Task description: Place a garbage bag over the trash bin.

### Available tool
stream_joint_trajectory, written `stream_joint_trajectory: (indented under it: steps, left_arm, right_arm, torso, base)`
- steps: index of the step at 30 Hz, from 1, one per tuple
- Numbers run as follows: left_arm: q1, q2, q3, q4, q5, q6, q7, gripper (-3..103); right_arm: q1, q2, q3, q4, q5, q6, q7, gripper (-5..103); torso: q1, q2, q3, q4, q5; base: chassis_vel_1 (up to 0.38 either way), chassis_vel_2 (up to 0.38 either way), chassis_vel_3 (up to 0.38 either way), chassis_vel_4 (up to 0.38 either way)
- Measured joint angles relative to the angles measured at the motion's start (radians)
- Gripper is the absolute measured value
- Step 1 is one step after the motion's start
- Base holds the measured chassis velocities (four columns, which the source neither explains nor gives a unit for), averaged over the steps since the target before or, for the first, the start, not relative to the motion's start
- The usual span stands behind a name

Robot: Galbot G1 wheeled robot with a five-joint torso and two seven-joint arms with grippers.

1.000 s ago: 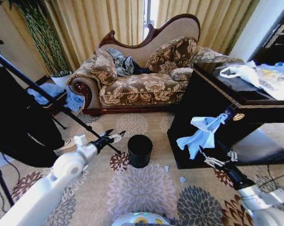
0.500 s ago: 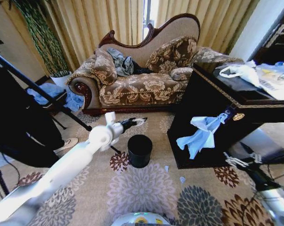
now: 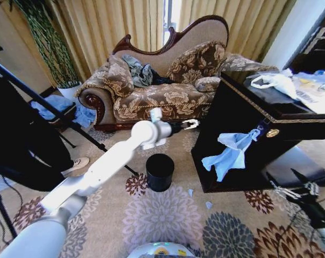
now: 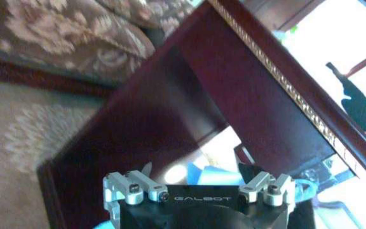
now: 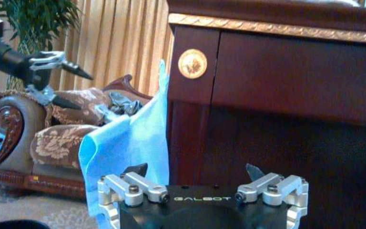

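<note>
The pale blue garbage bag (image 3: 231, 151) hangs crumpled from the front of the dark wooden cabinet (image 3: 248, 115), and the bag (image 5: 132, 143) also shows close up in the right wrist view. The black trash bin (image 3: 160, 172) stands upright on the flowered carpet, left of the cabinet. My left gripper (image 3: 190, 124) is stretched out above and beyond the bin, near the cabinet's left edge. It is open and holds nothing; its wrist view shows its jaws (image 4: 196, 171) apart. My right gripper (image 3: 285, 181) hovers low, right of the bag, open and holding nothing (image 5: 194, 170).
A patterned sofa (image 3: 162, 91) with clothes on it stands behind the bin. A black tripod leg (image 3: 60, 115) slants across the left. A white plastic bag (image 3: 275, 81) lies on the cabinet top. A bright blue cloth heap (image 3: 65, 107) sits at far left.
My left arm has swung from beside the bin to the right and forward, toward the cabinet. My right gripper has drawn back from under the bag toward the lower right.
</note>
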Motion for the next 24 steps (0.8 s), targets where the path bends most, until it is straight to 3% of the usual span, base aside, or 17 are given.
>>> stream_joint_trajectory:
  steps: [10,23,24]
  left_arm:
    - [-0.038,-0.112,0.065,0.158,-0.021,0.012,0.036,94]
    - [-0.079,-0.234,0.142,0.318,0.086,0.041,0.185,93]
    - [-0.084,-0.246,0.162,0.344,0.118,0.043,0.225,93]
  right_arm:
    - [-0.001,0.016,-0.023,-0.016,-0.029,0.020,-0.007,100]
    - [0.002,0.023,-0.034,-0.051,-0.041,0.040,-0.016,100]
    - [0.006,0.025,-0.040,-0.056,-0.041,0.047,-0.014,100]
  torso:
    - [0.000,0.000,0.000,-0.0001,-0.0001]
    - [0.000,0.000,0.000,-0.0003,0.0000]
    - [0.000,0.000,0.000,-0.0003,0.0000]
  base:
    - [0.000,0.000,0.000,0.000]
    - [0.000,0.000,0.000,0.000]
    - [0.000,0.000,0.000,0.000]
